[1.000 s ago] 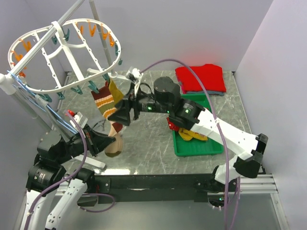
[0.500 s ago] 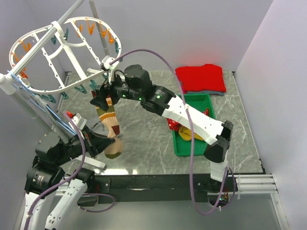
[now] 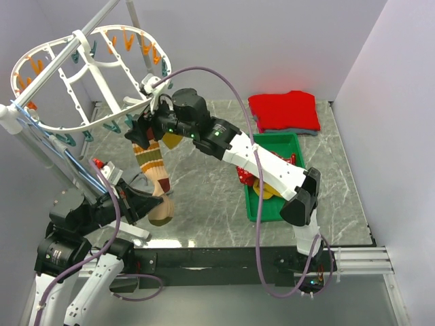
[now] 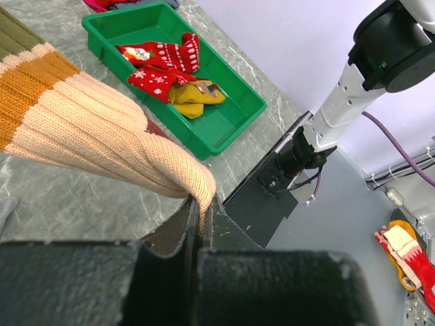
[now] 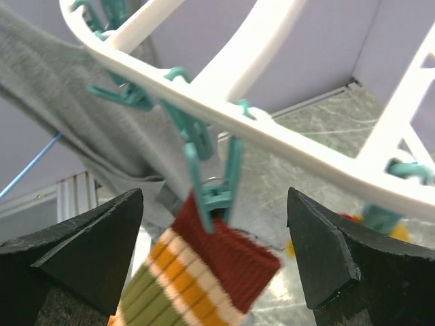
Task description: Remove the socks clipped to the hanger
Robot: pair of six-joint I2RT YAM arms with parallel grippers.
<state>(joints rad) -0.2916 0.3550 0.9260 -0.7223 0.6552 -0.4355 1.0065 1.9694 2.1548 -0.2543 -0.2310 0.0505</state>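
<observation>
Your left claw (image 4: 199,210) pinches the foot of the ribbed striped sock (image 4: 88,136); your right claw (image 5: 214,234) gapes empty, flanking its teal plastic clip (image 5: 216,178).

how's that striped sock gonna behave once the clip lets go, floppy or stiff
Likely floppy: the striped sock hangs limp from the teal clip and bends toward the left gripper pinching its foot. Probably light and stretchy, given the ribbed knit. Not slippery, I'd guess; the shut jaws hold it.
</observation>
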